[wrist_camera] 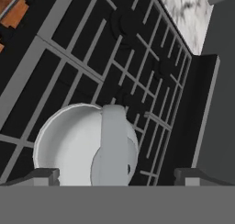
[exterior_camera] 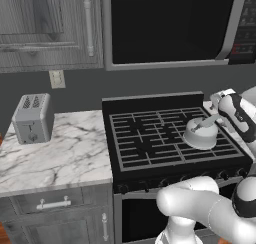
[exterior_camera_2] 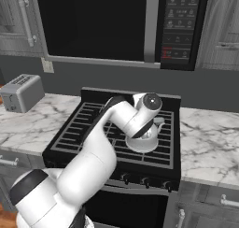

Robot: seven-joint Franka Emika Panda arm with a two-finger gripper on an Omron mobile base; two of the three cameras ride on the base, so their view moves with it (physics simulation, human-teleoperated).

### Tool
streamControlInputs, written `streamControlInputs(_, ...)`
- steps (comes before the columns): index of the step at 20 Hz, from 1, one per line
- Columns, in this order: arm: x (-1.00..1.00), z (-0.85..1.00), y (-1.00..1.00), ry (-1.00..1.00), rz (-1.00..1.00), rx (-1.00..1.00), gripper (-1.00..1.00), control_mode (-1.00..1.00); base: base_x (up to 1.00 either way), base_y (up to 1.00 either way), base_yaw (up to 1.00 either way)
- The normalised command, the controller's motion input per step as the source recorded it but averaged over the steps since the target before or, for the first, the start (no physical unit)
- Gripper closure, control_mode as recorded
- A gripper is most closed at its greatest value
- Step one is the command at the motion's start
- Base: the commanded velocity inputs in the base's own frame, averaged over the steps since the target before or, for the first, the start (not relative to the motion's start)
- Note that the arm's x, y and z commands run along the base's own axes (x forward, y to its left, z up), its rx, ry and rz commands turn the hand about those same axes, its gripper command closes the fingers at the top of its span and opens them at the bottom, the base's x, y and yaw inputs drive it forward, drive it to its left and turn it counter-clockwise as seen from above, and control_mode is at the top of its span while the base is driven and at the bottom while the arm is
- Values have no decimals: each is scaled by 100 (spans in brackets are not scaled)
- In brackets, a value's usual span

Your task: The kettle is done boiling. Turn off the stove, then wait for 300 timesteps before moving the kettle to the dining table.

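Dark finger tips of my gripper (wrist_camera: 116, 176) stand spread as wide as they go, gripping nothing, one on each side of the kettle (wrist_camera: 85, 145) just beneath them. I see the kettle (exterior_camera: 201, 133) sitting on the grey grates at the stove's (exterior_camera: 150, 138) right side. Beyond, a silver toaster (exterior_camera: 33, 117) stands on the marble counter (exterior_camera: 55, 158), under the grey wall cabinet.

Setting: domestic kitchen, rendered. Evidence: black gas range with grey grid grates (exterior_camera: 170, 138) and front knobs; black over-range microwave with keypad (exterior_camera_2: 179, 26); white-and-grey veined marble counters (exterior_camera: 55, 153); boxy silver toaster (exterior_camera: 32, 118); grey wood-grain cabinets with bar handles (exterior_camera: 50, 28); wall outlet (exterior_camera: 57, 79).
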Motion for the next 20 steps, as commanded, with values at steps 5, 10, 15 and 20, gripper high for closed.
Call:
streamControlInputs(5, 14, -16, -4, 1, 0, -1, -100, -100, 0, 0, 0)
streamControlInputs(10, 16, -18, -10, 1, 0, -2, -100, -100, 0, 0, 0)
streamControlInputs(15, 13, -13, -4, 1, 0, -1, -100, -100, 0, 0, 0)
streamControlInputs(20, 14, -5, 0, 1, 0, 0, -100, -100, 0, 0, 0)
